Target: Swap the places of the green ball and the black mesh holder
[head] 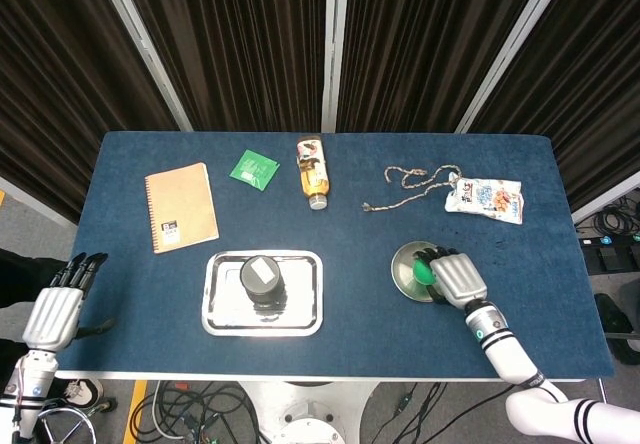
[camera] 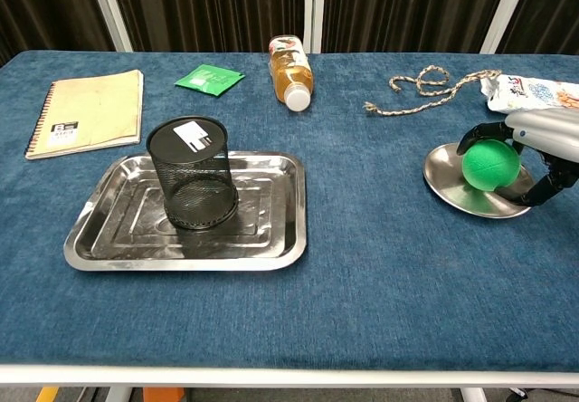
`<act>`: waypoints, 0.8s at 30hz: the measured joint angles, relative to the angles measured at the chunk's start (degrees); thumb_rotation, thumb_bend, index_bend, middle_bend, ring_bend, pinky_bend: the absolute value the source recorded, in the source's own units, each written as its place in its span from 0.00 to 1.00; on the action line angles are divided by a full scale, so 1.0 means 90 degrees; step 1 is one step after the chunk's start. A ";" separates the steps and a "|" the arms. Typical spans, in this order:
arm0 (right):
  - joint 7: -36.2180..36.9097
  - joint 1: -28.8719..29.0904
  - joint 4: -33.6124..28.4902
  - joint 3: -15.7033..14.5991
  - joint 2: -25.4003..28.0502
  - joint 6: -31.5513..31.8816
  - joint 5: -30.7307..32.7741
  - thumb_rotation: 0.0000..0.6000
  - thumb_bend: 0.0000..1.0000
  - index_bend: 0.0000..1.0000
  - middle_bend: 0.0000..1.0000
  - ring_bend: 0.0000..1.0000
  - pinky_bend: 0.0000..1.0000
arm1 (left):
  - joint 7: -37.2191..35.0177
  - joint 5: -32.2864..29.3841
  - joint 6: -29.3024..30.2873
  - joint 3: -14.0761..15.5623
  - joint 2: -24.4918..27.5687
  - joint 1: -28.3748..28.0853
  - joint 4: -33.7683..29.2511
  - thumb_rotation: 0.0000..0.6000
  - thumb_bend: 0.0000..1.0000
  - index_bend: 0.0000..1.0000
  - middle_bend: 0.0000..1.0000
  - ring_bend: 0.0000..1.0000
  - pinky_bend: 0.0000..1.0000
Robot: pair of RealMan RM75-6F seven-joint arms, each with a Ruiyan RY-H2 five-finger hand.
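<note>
Fingers (camera: 486, 133): on my right hand (camera: 534, 148) they wrap the green ball (camera: 489, 166), which sits low on the round steel plate (camera: 445, 172), so I judge I'm parking it there to free its spot.
Left hand (head: 55, 309): idle off the counter (camera: 362, 266) edge, fingers straight, holding nothing.
Black mesh holder (camera: 191, 185): upside down in the steel tray (camera: 271, 230), untouched.
Count: one ball, one holder, one plate, one tray.
</note>
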 measured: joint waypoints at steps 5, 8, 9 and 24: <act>0.0066 0.0000 -0.0062 0.0013 0.0063 -0.0067 -0.0001 1.00 0.34 0.13 0.19 0.05 0.18 | -0.0027 0.0016 0.0039 -0.0025 0.0021 0.0014 -0.0009 1.00 0.03 0.05 0.07 0.01 0.17; 0.0180 -0.0032 -0.0171 0.0002 0.0186 -0.0044 -0.0093 1.00 0.25 0.02 0.11 0.00 0.14 | -0.0041 0.0044 0.0060 -0.0030 0.0050 0.0016 -0.0058 1.00 0.03 0.05 0.07 0.01 0.17; 0.0230 -0.0046 -0.0214 -0.0001 0.0234 -0.0032 -0.0126 1.00 0.23 0.00 0.08 0.00 0.12 | -0.0042 0.0060 0.0074 -0.0031 0.0061 0.0017 -0.0078 1.00 0.03 0.05 0.07 0.01 0.17; 0.0661 -0.0907 -0.1133 -0.0146 0.1328 0.1695 -0.1155 1.00 0.26 0.00 0.00 0.00 0.00 | -0.0240 0.0625 0.0986 0.0062 0.0522 0.0288 -0.0391 1.00 0.06 0.05 0.07 0.01 0.17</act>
